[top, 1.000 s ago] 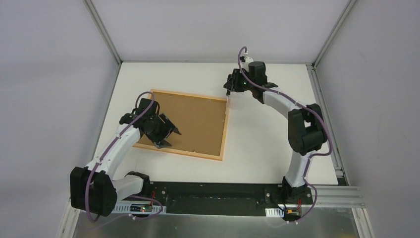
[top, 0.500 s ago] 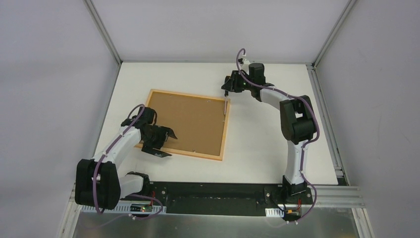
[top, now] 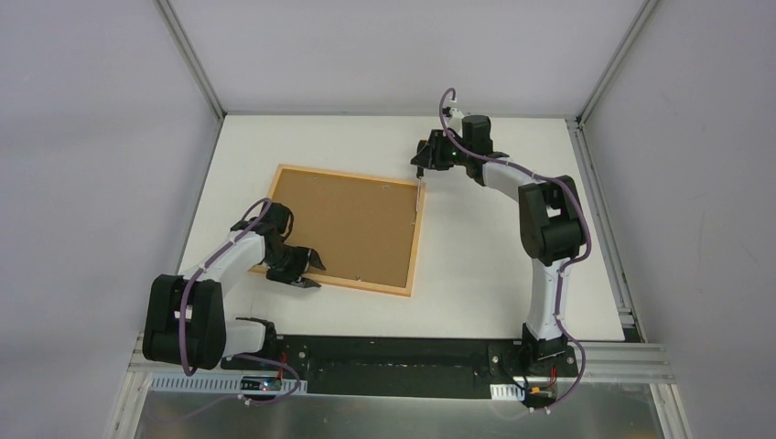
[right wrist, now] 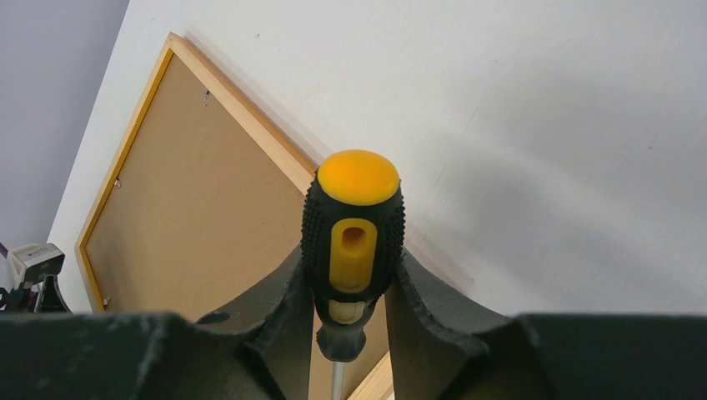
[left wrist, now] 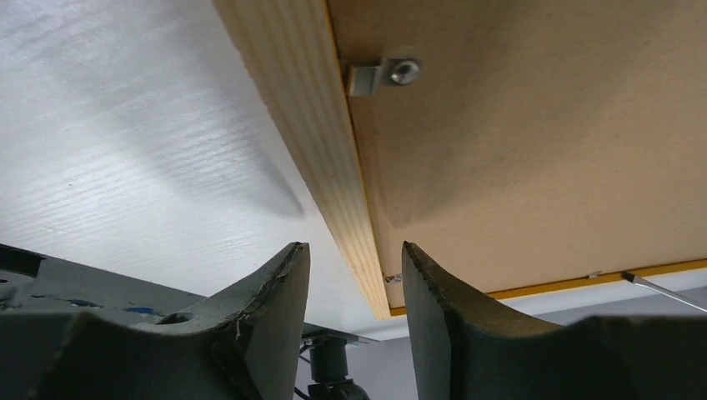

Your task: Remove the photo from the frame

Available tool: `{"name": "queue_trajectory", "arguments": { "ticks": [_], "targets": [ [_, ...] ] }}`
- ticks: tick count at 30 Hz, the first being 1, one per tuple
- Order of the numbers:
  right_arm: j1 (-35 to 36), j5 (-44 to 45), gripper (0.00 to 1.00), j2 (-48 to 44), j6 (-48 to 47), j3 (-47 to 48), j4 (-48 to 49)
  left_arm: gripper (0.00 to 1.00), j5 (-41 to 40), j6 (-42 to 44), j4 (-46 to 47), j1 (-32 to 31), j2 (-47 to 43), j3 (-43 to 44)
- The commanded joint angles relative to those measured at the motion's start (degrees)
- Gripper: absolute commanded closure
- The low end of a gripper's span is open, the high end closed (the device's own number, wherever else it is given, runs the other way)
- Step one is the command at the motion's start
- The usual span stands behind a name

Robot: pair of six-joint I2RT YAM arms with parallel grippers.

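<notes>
The frame (top: 416, 240) lies face down on the white table, pale wood rails up. The brown backing board (top: 352, 224) fills it, so the photo is hidden. My left gripper (top: 307, 272) is open at the frame's near left edge. In the left wrist view (left wrist: 354, 279) the wood rail (left wrist: 308, 108) runs up from between its fingertips. My right gripper (top: 428, 163) is above the frame's far right corner. It is shut on a black and yellow screwdriver (right wrist: 354, 233), and the shaft (top: 419, 192) points down at that corner.
A small metal clip with a screw (left wrist: 383, 75) holds the backing board (left wrist: 517, 150) to the rail. More clips show as small dots along the frame's inner edge (right wrist: 206, 97). White table (top: 494, 247) lies to the right of the frame; grey walls enclose the cell.
My left gripper has moved down at the frame's near left edge. My right arm has shifted slightly, still holding the screwdriver at the far right corner.
</notes>
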Motion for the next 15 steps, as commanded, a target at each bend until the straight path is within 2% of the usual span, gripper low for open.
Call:
{"name": "queue_trajectory", "arguments": {
  "ticks": [1, 4, 10, 12, 14, 15],
  "targets": [
    [0.2, -1.0, 1.00, 0.0, -1.9, 3.4, 0.5, 0.55, -1.1, 0.7, -1.0, 0.3, 0.1, -1.5],
    [0.5, -1.3, 1.00, -0.1, -3.2, 3.0, -0.4, 0.58, -1.9, 0.8, -0.5, 0.2, 0.8, -2.9],
    [1.5, -1.6, 1.00, -0.9, -3.6, 1.2, -0.5, 0.76, -3.4, 1.2, 1.0, 0.2, 1.8, -3.9],
    [2.1, -0.9, 1.00, -1.6, -3.6, -0.1, -0.4, 0.85, -3.6, 0.7, 1.0, 0.2, 2.1, -4.0],
    [3.0, 0.5, 1.00, -2.8, -3.0, -1.9, -0.3, 0.98, -3.7, -0.2, 1.1, 0.3, 2.6, -4.0],
    [3.5, 1.2, 1.00, -3.6, -2.5, -3.1, -0.3, 1.00, -3.8, -0.7, 1.1, 0.2, 2.7, -4.1]
  ]
}}
